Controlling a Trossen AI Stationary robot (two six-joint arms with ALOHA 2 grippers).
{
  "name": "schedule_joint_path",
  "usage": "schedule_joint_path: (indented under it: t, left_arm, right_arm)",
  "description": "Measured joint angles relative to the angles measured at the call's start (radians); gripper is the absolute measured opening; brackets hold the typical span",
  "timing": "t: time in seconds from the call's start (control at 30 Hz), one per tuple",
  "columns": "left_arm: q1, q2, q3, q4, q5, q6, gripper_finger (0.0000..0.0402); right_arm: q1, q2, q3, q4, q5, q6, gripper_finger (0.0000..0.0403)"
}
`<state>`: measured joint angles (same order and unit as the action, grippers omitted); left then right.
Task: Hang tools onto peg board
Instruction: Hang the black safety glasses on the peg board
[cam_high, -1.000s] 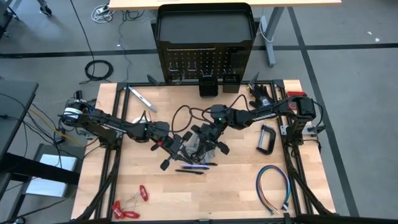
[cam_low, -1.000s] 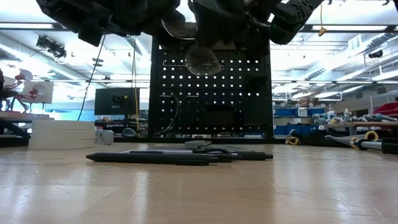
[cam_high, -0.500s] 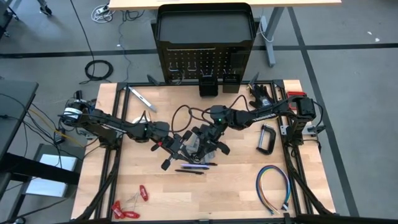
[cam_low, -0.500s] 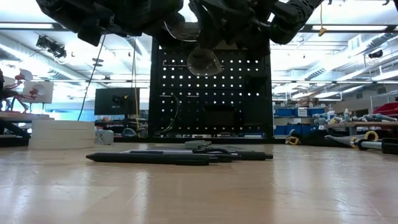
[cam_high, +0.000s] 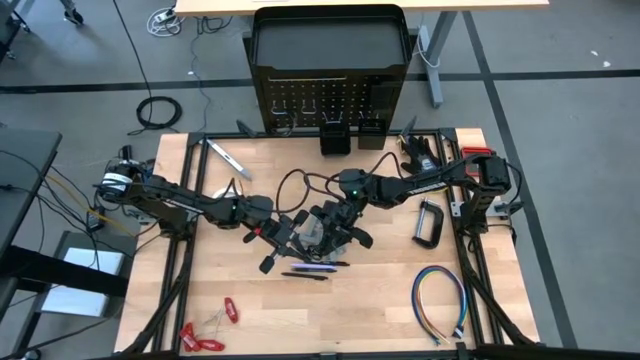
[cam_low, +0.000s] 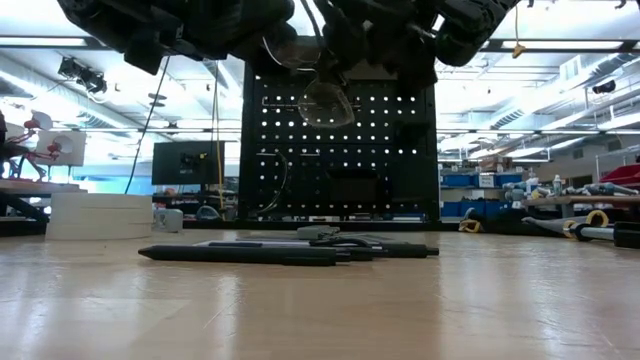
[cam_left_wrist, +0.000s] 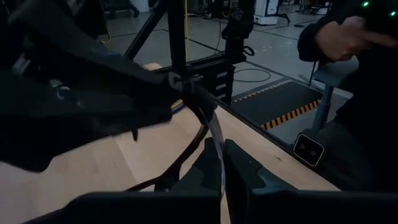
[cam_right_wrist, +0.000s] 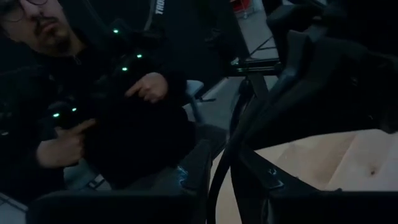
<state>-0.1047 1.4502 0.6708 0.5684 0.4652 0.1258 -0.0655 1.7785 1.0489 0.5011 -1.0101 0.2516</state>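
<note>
A pair of clear-lensed glasses (cam_high: 318, 232) hangs above the table's middle between my two grippers; the low view shows a lens (cam_low: 325, 100) high above the wood. My left gripper (cam_high: 300, 232) comes in from the table's left and is shut on the glasses. My right gripper (cam_high: 337, 232) comes in from the right, with its fingers a narrow gap apart on either side of a thin dark band (cam_right_wrist: 239, 118) of the glasses. The peg board (cam_high: 325, 100) stands upright at the table's far edge. Dark pens (cam_high: 310, 268) lie flat on the wood below the grippers. My left gripper pinches a thin pale strip (cam_left_wrist: 214, 134) of the glasses between its two fingers, coming roughly level from the table's left. The strip stands on edge and runs away from the fingertips. The glasses are lifted clear of the table. My right gripper has the dark band between its fingers; whether they touch it, I cannot tell.
A black C-clamp (cam_high: 430, 222) lies at the right and a multicoloured wire loop (cam_high: 440, 300) at the near right. Red-handled tools (cam_high: 210, 330) lie at the near left, a silver bar (cam_high: 225, 155) at the far left. A person (cam_right_wrist: 124, 112) stands at the table's near side.
My right gripper has rolled a little about its own line while staying at the glasses. The glasses hang in the same place, and my left gripper has kept still.
</note>
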Motion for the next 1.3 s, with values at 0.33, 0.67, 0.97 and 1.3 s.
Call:
schedule_joint_path:
  t: [0.33,0.67,0.97,1.3]
  left_arm:
    - [0.002,0.0,-0.002,0.006,-0.007,-0.003,0.0003]
    - [0.001,0.0,-0.002,0.012,-0.002,-0.002,0.0003]
    - [0.0,0.0,-0.001,0.015,-0.001,0.001,0.0003]
    - [0.001,0.0,-0.001,0.044,0.016,0.013,0.0003]
  right_arm:
    - [-0.002,-0.002,0.0,-0.083,0.157,-0.122,0.01]
    - [-0.022,-0.085,0.0,-0.271,0.186,-0.157,0.0122]
    - [-0.012,-0.099,0.0,-0.279,0.209,-0.153,0.0124]
    - [0.006,-0.08,0.0,-0.123,0.305,-0.177,0.0124]
